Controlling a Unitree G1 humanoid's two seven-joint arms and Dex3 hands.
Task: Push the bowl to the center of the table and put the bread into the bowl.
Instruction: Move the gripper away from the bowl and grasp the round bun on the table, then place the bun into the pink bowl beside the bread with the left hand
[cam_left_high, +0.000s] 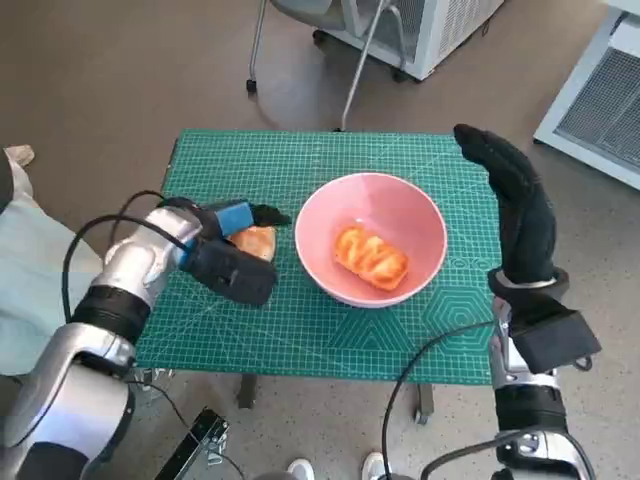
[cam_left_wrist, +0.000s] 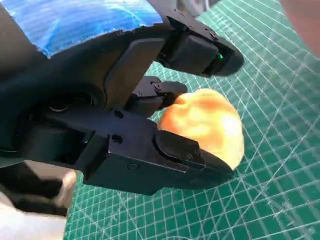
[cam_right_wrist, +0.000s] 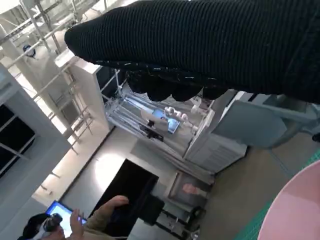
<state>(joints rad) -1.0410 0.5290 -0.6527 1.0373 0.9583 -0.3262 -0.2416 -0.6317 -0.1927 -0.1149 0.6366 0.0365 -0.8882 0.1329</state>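
Bread (cam_left_wrist: 210, 125) is between the left robot hand's open fingers beside the bowl (cam_left_high: 371, 240) mid-tabletop (cam_left_high: 300, 330); another piece (cam_left_high: 371, 256) lies inside. Right robot hand (cam_left_high: 520, 205) is raised, empty, fingers straight.

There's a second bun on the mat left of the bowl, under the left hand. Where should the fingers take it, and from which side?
Across its rounded middle, from above and from the side away from the pink bowl. The bun is a smooth dome lying flat on the green mat, so only opposite flanks offer purchase. The left hand already has fingers on either side; whether they press it, I cannot tell.
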